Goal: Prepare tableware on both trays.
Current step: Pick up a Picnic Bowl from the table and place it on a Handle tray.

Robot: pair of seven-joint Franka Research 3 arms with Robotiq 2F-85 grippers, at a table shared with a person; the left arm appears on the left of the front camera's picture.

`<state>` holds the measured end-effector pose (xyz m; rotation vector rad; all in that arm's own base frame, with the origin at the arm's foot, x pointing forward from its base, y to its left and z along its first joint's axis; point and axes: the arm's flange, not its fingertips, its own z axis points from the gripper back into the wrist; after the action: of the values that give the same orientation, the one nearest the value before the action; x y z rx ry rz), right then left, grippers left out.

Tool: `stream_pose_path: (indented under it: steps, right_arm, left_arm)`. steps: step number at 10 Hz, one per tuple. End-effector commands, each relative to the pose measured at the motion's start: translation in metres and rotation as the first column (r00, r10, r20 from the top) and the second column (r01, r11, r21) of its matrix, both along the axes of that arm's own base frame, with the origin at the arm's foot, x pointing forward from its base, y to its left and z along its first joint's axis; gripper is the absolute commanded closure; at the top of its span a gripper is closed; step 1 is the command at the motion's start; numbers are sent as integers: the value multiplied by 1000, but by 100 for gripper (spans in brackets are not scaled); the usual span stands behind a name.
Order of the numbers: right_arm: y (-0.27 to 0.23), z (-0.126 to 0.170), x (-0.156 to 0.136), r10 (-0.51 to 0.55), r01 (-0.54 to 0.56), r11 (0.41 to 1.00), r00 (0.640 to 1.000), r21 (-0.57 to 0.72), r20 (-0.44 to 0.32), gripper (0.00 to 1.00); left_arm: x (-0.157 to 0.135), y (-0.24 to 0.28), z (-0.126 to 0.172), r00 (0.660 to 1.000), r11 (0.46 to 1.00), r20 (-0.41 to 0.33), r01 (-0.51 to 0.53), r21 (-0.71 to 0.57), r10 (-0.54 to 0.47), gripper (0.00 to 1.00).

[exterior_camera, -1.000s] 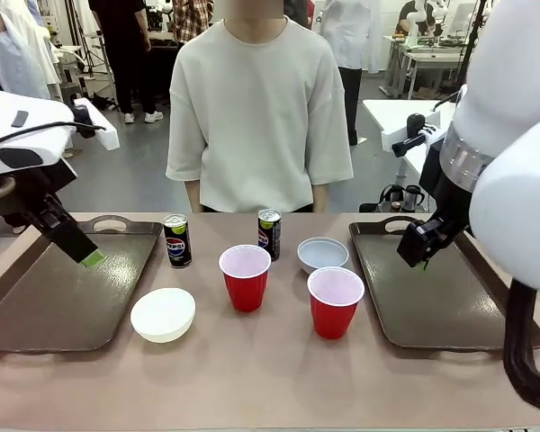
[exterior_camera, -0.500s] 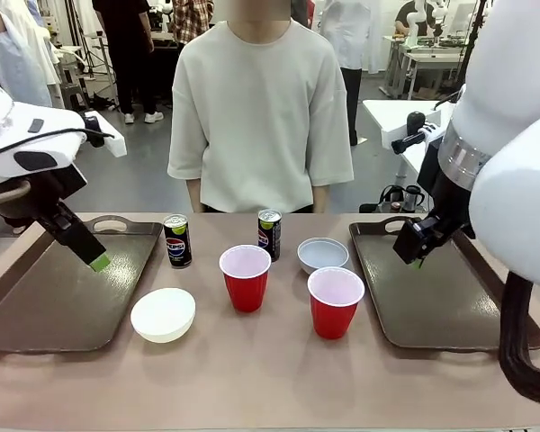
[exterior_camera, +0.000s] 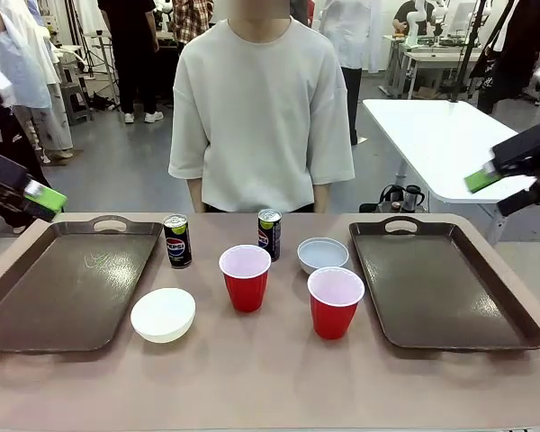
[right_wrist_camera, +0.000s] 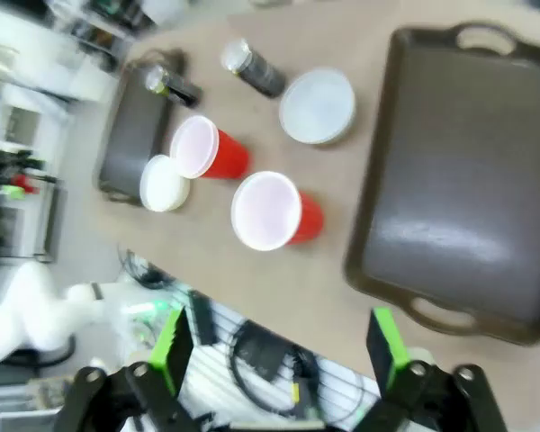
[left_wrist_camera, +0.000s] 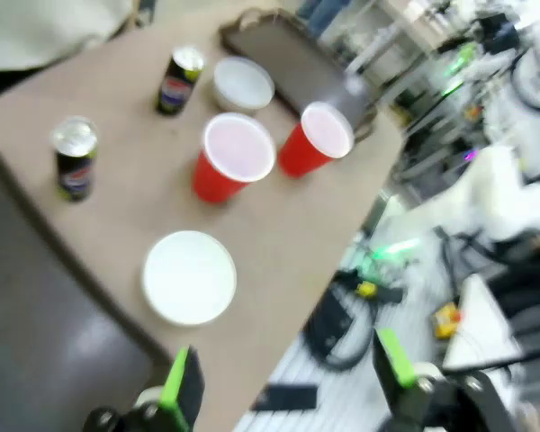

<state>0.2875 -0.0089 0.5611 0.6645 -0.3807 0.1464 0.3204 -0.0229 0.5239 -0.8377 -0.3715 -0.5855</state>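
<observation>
Between the bare trays (exterior_camera: pixel 63 288) on the worktop (exterior_camera: pixel 270 378) sit both cups (exterior_camera: pixel 245 270), bowls (exterior_camera: pixel 163 313) and cans (exterior_camera: pixel 176 240). My left gripper (exterior_camera: pixel 38 195) and right gripper (exterior_camera: pixel 482 178) hang wide open, holding nothing, high at either side. I'd lower each over its nearest cup, centred, closing gently so thin plastic doesn't buckle.

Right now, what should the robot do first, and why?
Probably lower the open left gripper toward the white bowl beside the left tray. That tray and the right tray are bare, the cups and cans stand between them, and that bowl sits close by its rim.
</observation>
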Motion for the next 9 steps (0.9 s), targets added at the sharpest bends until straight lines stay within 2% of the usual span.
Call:
stream_pose_path:
  steps: [1,4,5,6,8,9]
  right_arm:
    - [-16,-50,-37,-21,24,987,1000,157,-22,0]
    - [-51,-62,-61,-66,66,961,998,267,-8,0]
    - [-59,-65,-65,-18,24,963,1000,267,-24,0]
    - [-65,-69,-66,-14,26,965,999,262,-47,0]
    - [-64,-75,-60,-18,31,973,998,230,-61,0]
    - [-93,-21,-40,-32,47,965,998,257,-62,0]
  left_arm:
    - [10,35,-5,992,988,-85,-98,-117,88,0]
    - [-5,85,-5,976,963,-94,-211,-168,198,0]
    - [-12,88,-7,972,958,-91,-230,-172,217,0]
    - [-23,95,-11,968,955,-94,-245,-168,232,0]
    - [-24,97,-8,963,956,-95,-264,-129,253,0]
    - [-19,105,-7,962,953,-122,-263,-150,246,0]
